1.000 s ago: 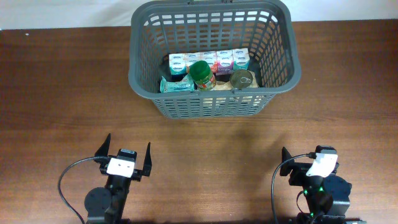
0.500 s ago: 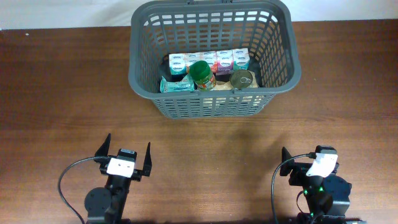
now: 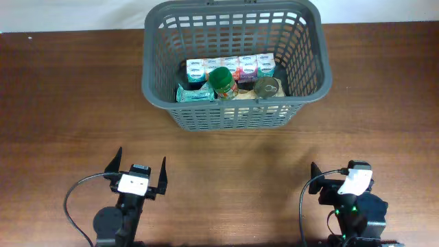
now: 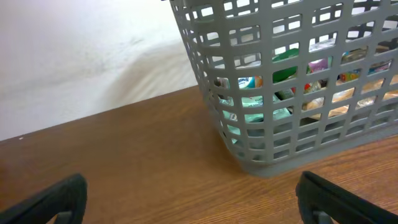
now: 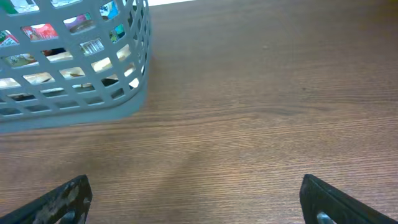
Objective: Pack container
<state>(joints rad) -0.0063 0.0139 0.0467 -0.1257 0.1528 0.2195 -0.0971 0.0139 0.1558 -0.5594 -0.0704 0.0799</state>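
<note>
A dark grey container stands at the far middle of a brown wooden table, well apart from the two robot arms parked at the near edge. Inside it, against the near wall, stand a green-lidded jar and a tin can, with a teal packet to the jar's left and a row of small cartons just behind them.

The left gripper is held nearly level above the table with its fingers spread wide and nothing between them. The right gripper is likewise spread and holds nothing, its wrist camera looking across bare wood to the container's near right corner.

No loose item shows on the table in any of the three views, and the goods sit inside the container, so the packing appears to be finished or very nearly so. The far half of the container's floor holds the row of cartons. Whether more goods wait out of view cannot be told.
</note>
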